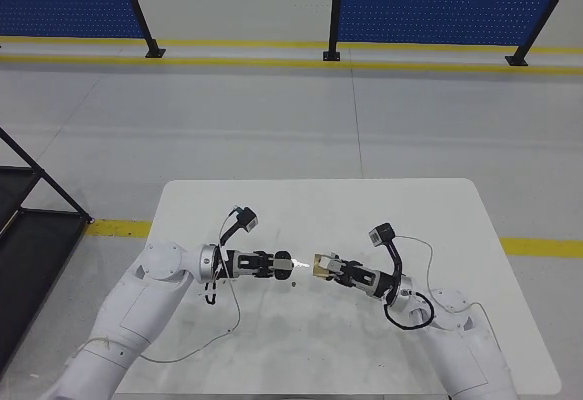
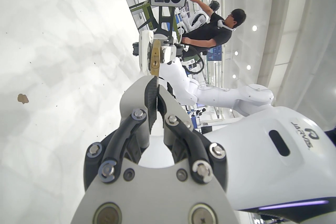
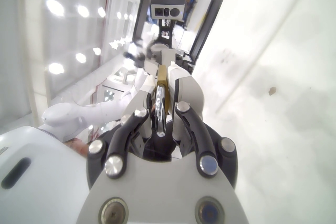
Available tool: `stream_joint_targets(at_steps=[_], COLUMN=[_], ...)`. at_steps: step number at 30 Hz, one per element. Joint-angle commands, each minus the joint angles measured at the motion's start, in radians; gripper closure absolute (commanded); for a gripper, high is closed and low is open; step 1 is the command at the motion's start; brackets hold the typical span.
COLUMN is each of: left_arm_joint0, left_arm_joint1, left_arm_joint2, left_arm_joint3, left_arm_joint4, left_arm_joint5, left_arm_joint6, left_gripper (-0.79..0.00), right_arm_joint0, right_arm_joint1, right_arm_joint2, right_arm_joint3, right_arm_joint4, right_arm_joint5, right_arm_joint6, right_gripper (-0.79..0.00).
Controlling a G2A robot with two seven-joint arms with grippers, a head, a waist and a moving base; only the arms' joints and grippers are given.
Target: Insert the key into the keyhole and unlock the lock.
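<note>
Mid-frame, my left pincer (image 2: 157, 85) pinched the key (image 1: 292, 265), my right pincer (image 3: 163, 83) clamped the brass padlock (image 2: 155, 55); I judged the key must enter the keyhole (image 2: 155, 63) straight.

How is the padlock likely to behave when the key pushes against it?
The padlock looks like solid brass with a chromed shackle, so probably stiff and heavy for its size. The polished shackle may be slippery. Clamped between the fingers of the right gripper, it will likely hold, though it might pivot slightly under the key.
</note>
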Motion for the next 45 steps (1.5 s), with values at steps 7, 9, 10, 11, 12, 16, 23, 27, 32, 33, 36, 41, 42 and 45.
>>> stream_joint_targets(at_steps=[7, 9, 10, 11, 12, 16, 23, 27, 32, 33, 36, 41, 42, 45], left_arm_joint0=[0.015, 0.015, 0.015, 0.015, 0.015, 0.015, 0.025, 0.033, 0.032, 0.031, 0.030, 0.027, 0.026, 0.024], left_arm_joint1=[0.001, 0.001, 0.001, 0.001, 0.001, 0.001, 0.000, 0.002, 0.003, 0.003, 0.003, 0.002, 0.002, 0.002], left_arm_joint2=[-0.001, -0.001, -0.001, -0.001, -0.001, -0.001, 0.005, 0.007, 0.009, 0.010, 0.013, 0.022, 0.024, 0.029], left_arm_joint3=[-0.012, -0.012, -0.012, -0.012, -0.012, -0.012, -0.026, -0.041, -0.048, -0.049, -0.050, -0.049, -0.049, -0.049], left_arm_joint4=[0.030, 0.030, 0.030, 0.030, 0.030, 0.030, 0.041, 0.064, 0.074, 0.075, 0.079, 0.097, 0.097, 0.096], left_arm_joint5=[-0.012, -0.012, -0.012, -0.012, -0.012, -0.012, -0.006, -0.004, -0.003, -0.004, -0.004, -0.003, -0.003, -0.003], left_arm_joint6=[0.081, 0.081, 0.081, 0.081, 0.081, 0.081, 0.107, 0.125, 0.139, 0.141, 0.146, 0.160, 0.162, 0.163], left_gripper=[0.000, 0.000, 0.000, 0.000, 0.000, 0.000, 0.000, 0.000, 0.000, 0.000, 0.000, 0.000, 0.000, 0.000], right_arm_joint0=[-0.014, -0.011, -0.011, -0.011, -0.011, -0.011, -0.012, -0.020, -0.025, -0.025, -0.024, -0.021, -0.021, -0.019], right_arm_joint1=[0.006, 0.008, 0.008, 0.008, 0.008, 0.008, 0.008, 0.011, 0.016, 0.017, 0.019, 0.022, 0.022, 0.024], right_arm_joint2=[0.002, 0.005, 0.005, 0.005, 0.005, 0.005, 0.005, 0.000, 0.001, 0.001, 0.000, -0.006, -0.007, -0.011], right_arm_joint3=[-0.014, -0.009, -0.009, -0.009, -0.009, -0.009, -0.010, -0.026, -0.034, -0.033, -0.033, -0.033, -0.032, -0.032], right_arm_joint4=[-0.034, -0.032, -0.032, -0.032, -0.032, -0.032, -0.035, -0.057, -0.042, -0.035, -0.024, -0.025, -0.025, -0.026], right_arm_joint5=[0.010, 0.012, 0.012, 0.012, 0.012, 0.012, 0.014, 0.040, 0.046, 0.046, 0.041, 0.032, 0.031, 0.029], right_arm_joint6=[-0.076, -0.079, -0.079, -0.079, -0.079, -0.079, -0.084, -0.110, -0.103, -0.099, -0.093, -0.091, -0.092, -0.094], right_gripper=[0.000, 0.000, 0.000, 0.000, 0.000, 0.000, 0.000, 0.000, 0.000, 0.000, 0.000, 0.000, 0.000, 0.000])
